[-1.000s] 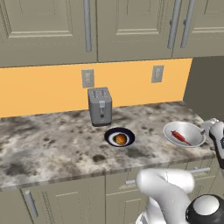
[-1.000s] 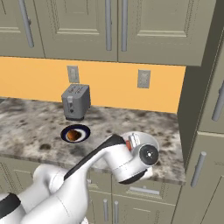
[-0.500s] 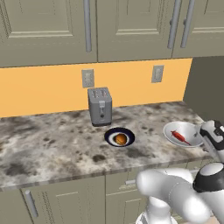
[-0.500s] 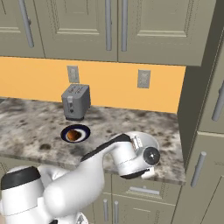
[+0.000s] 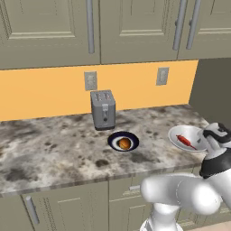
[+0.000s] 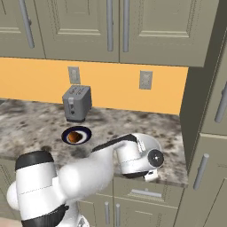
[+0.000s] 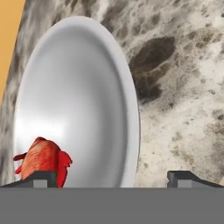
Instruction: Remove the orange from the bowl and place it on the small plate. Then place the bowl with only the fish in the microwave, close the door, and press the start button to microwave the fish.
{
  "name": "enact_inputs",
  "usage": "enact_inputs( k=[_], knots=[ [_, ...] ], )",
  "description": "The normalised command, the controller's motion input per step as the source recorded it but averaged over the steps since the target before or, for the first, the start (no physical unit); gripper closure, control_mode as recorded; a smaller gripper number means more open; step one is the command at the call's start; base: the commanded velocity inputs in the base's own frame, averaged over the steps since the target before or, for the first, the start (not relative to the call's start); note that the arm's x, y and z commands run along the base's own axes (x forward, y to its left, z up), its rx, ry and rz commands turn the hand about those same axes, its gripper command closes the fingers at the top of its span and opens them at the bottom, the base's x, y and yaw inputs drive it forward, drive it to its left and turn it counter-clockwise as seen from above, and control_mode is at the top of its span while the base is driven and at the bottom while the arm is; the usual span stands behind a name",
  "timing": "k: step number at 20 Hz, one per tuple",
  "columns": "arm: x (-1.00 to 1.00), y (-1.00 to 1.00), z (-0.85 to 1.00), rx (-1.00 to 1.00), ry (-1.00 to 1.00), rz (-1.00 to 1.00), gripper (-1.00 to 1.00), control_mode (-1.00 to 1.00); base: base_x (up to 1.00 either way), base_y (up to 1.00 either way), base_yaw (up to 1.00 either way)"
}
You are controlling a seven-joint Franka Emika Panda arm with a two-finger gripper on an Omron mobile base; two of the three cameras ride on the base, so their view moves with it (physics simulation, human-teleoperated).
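Arm: you already had it at the bowl [image 5: 189,136] a moment ago and have only shifted it slightly; now the hand hangs right at the bowl's rim
Gripper: the gripper [image 7: 113,176] has its fingers spread wide, one tip by the fish [image 7: 41,161], the other out over bare counter [image 7: 183,78], the bowl's rim between them, nothing held
Meaning: you look lined up for a rim pinch, so I'd judge the bowl pickup is the step in hand
Orange: the orange [image 5: 124,143] sits on the small plate [image 5: 115,136], left of the bowl in the left base view, so that first part reads as done
Fish: alone in the bowl, lying toward its near side
Bowl: flat on the counter, well right of the toaster [image 5: 103,109], close to the counter's right end
Unmoved: bowl, plate and toaster are where they were a second back; only your arm has shifted
Count: one bowl, one small plate, one orange, one fish, one toaster, two wall outlets [image 5: 90,80] above the counter
Watch: the bowl is shallow and smooth, so a shallow bite on the rim could slip or tip the fish out
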Motion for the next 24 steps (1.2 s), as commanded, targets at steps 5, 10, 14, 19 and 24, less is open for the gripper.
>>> enact_inputs(
  k=[5,10,14,19,24],
  knots=[
    [0.13,0.00,-0.28,0.00,0.07,0.01,-1.00,-1.00,0.00,0.00,0.00],
    [0.11,0.00,-0.24,0.00,0.06,0.01,1.00,-1.00,0.00,0.00,0.00],
    [0.00,0.00,-0.02,0.00,0.00,0.00,1.00,-1.00,0.00,0.00,0.00],
    [-0.01,0.01,0.00,0.00,0.00,0.00,1.00,-1.00,0.00,0.00,0.00],
    [-0.02,0.05,0.58,0.00,-0.11,0.00,1.00,-1.00,0.00,0.00,0.00]
  ],
)
